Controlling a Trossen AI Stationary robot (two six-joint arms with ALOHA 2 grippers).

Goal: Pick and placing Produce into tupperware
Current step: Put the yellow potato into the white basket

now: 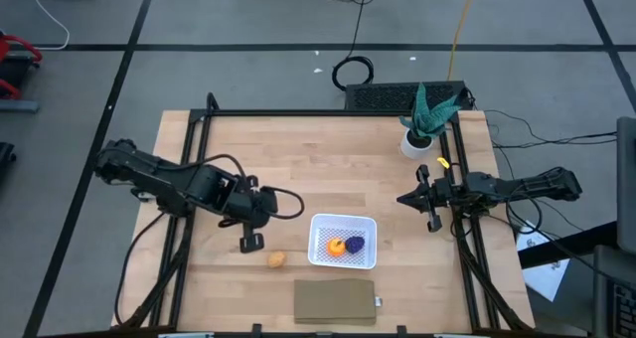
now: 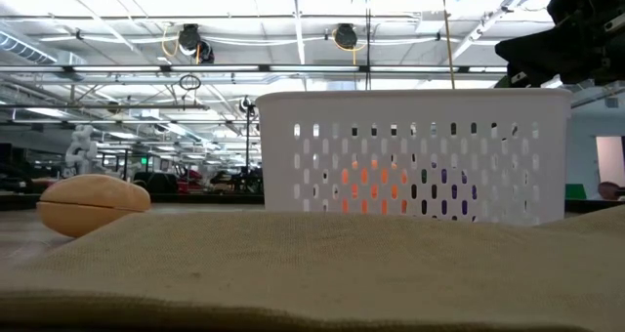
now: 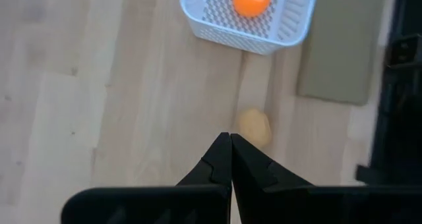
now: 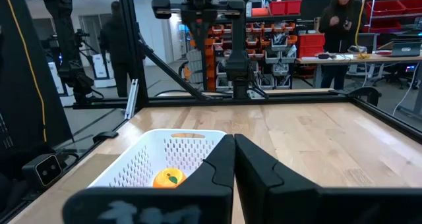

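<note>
1. The tan oval produce piece [image 3: 254, 126] is the only one left out on the counter [image 1: 328, 169]. It lies just ahead of the left gripper [image 3: 230, 140] fingertips and slightly to one side, between them and the white tupperware [image 1: 320, 253].
2. The left fingers [image 3: 214, 165] are pressed together and hold nothing, so they must spread before any grasp.
3. The orange piece [image 1: 337, 246] and the purple piece [image 1: 356, 244] already sit inside the tupperware.
4. The right gripper [image 1: 402, 199] waits well to the far side of the tupperware, its fingers [image 4: 221, 163] closed and empty.
5. Judging by its look, the tan piece is light and rigid, probably smooth moulded plastic, though the wrist view is too soft to be sure. A rounded, possibly slick shell could squirt out of a pinch.
6. Best hold: across the short middle of the oval, fingers straddling both long sides, closing gently and squarely.
</note>
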